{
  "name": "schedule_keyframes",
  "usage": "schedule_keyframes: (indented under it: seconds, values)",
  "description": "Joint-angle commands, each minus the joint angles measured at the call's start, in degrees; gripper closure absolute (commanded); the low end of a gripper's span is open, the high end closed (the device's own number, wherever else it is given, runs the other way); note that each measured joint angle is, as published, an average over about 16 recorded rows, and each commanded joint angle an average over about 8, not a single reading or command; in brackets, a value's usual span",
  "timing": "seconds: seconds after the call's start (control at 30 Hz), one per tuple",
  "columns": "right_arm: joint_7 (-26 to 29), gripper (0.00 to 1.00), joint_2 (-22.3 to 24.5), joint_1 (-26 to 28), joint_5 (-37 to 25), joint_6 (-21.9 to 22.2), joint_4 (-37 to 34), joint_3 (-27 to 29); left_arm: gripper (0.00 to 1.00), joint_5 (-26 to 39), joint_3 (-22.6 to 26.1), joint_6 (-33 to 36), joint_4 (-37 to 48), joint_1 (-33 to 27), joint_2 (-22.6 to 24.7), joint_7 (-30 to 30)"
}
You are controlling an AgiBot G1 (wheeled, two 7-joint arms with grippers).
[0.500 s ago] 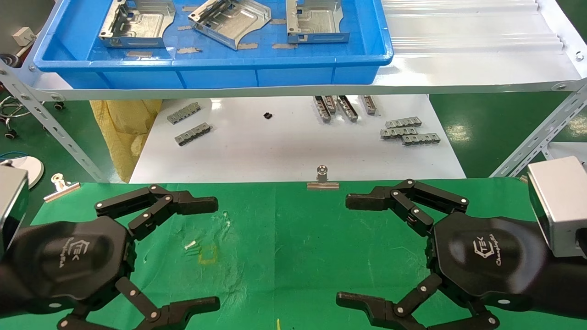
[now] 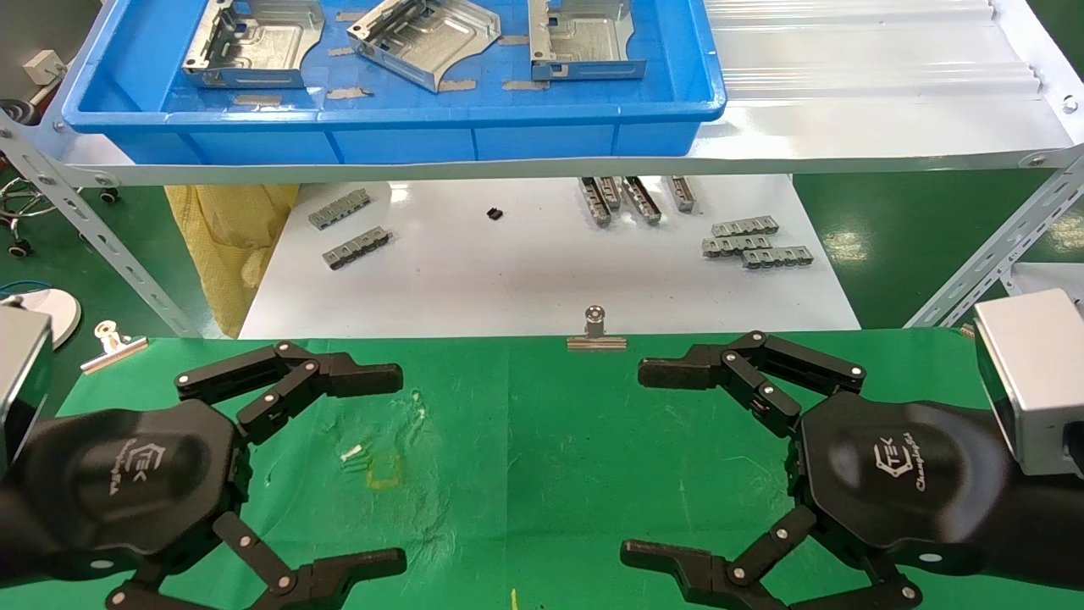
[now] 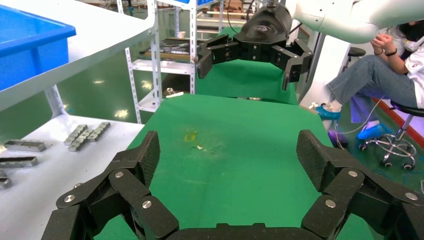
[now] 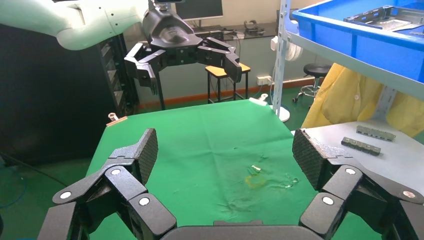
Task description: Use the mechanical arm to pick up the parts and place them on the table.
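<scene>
Fingers of the left gripper and right gripper are spread wide, holding nothing, at lower left and lower right of the head view above the green table. The blue tray at upper left holds three parts. Grey strips lie on the white board at centre.

The right claw hangs above the green surface with its two black fingers spread wide, and nothing is between them. On the far side of the surface the left claw also hangs in the air, its fingers wide apart. A blue tray with a silvery part inside stands on a raised shelf, and two small grey strips lie on a white board under it.
</scene>
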Motion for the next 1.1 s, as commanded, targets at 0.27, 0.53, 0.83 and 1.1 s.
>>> schedule_keyframes:
  seconds: [0.27, 0.53, 0.83, 1.1]
  values:
    - [0.0, 0.00, 0.0, 0.0, 0.0, 0.0, 0.0, 0.0, 0.00, 0.0, 0.0, 0.0, 0.0, 0.0, 0.0, 0.0]
    - [0.0, 0.32, 0.0, 0.0, 0.0, 0.0, 0.0, 0.0, 0.00, 0.0, 0.0, 0.0, 0.0, 0.0, 0.0, 0.0]
    - [0.0, 1.00, 0.0, 0.0, 0.0, 0.0, 0.0, 0.0, 0.00, 0.0, 0.0, 0.0, 0.0, 0.0, 0.0, 0.0]
    - [0.0, 1.00, 0.0, 0.0, 0.0, 0.0, 0.0, 0.0, 0.00, 0.0, 0.0, 0.0, 0.0, 0.0, 0.0, 0.0]
